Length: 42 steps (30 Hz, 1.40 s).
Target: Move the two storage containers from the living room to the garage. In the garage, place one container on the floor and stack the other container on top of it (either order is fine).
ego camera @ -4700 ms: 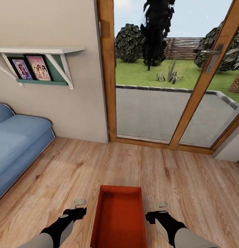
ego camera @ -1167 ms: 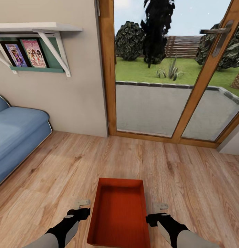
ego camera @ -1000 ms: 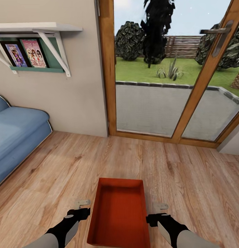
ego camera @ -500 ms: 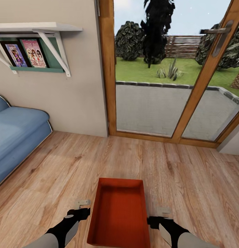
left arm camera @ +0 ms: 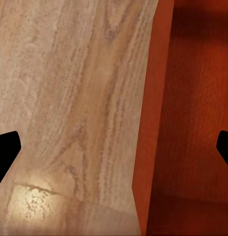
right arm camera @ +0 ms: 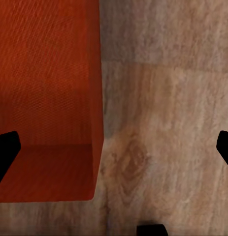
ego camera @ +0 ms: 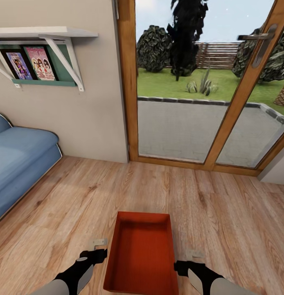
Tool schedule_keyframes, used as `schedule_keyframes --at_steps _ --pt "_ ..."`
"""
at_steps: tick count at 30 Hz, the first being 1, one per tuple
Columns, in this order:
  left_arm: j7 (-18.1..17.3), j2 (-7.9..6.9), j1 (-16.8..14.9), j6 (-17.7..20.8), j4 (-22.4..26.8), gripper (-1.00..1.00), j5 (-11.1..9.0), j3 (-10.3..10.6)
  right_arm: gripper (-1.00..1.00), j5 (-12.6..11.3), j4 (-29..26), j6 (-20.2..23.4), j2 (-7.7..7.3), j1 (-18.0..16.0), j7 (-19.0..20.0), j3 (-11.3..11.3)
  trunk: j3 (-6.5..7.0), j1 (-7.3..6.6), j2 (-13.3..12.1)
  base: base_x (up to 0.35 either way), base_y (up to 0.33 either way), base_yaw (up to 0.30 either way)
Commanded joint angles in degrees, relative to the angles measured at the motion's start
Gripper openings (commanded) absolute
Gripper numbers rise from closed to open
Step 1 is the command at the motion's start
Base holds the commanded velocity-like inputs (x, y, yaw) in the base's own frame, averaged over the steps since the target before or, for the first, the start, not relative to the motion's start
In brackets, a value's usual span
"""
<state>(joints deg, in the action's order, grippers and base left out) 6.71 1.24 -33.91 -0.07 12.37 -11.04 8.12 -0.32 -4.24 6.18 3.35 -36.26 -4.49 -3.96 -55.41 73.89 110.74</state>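
Change: none; both our grippers are where they were in the head view; the bin has not moved.
Head view: storage container (ego camera: pixel 141 256) sits on the wood floor (ego camera: pixel 207 205) between our left gripper (ego camera: pixel 97 245) and right gripper (ego camera: pixel 194 256).
Left wrist view: our fingers (left arm camera: pixel 5 147) are spread wide across the container's side wall (left arm camera: pixel 148 128).
Right wrist view: our fingers (right arm camera: pixel 4 147) are spread wide over the container's corner (right arm camera: pixel 49 98).

Blue sofa (ego camera: pixel 19 159), wall shelf (ego camera: pixel 43 35)
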Motion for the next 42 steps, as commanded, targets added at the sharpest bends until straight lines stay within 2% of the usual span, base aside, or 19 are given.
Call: schedule_keyframes --at_steps 1,16,32,38,42 --pt "0.32 -0.02 0.05 -0.01 0.03 1.0 -0.56 0.5 1.0 -0.03 -0.1 0.3 0.02 0.01 -0.16 -0.38 -0.04 -0.01 0.02 0.0 0.0 0.0" --pt "0.32 0.0 0.45 -0.01 0.03 1.0 -0.56 0.53 1.0 0.22 -0.06 0.75 -0.26 0.01 -0.16 -0.38 -2.55 3.07 5.63 0.0 0.0 0.0" --pt "0.32 -0.03 0.51 1.07 0.03 1.0 -0.66 1.63 1.0 0.46 -0.08 1.0 -0.21 0.0 -0.2 0.03 -5.42 6.58 12.05 0.0 0.0 0.0" --pt "0.4 -0.09 0.51 4.13 0.03 1.0 -0.72 1.64 1.0 0.76 -0.87 6.49 -0.07 -0.02 -0.23 0.08 -6.5 7.9 14.45 0.0 0.0 0.0" --pt "0.53 -0.08 0.51 4.81 0.03 1.0 -0.73 1.64 1.0 0.82 -1.04 7.84 -0.03 -0.04 -0.24 0.09 -7.22 8.78 16.06 0.0 0.0 0.0"
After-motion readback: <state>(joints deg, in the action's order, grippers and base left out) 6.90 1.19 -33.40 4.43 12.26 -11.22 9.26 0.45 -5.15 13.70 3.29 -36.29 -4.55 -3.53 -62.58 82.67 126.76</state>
